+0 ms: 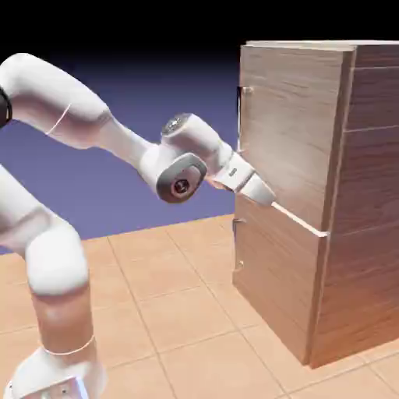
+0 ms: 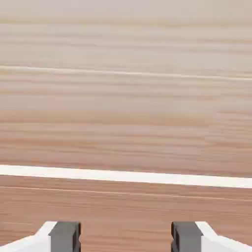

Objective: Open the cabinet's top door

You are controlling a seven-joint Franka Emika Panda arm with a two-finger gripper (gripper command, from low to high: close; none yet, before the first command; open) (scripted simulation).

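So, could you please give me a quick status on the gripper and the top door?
Jaws open, nothing between them. Top door shut, handle ungripped. Nothing seen blocking the handle.

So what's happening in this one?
A white robot arm has its gripper open with nothing between the fingertips, down by the gap between the wooden cabinet's two front doors. The top door is closed, and its metal handle is not in the grip.

the cabinet (image 1: 374,195) — cut off by the exterior view's right edge.
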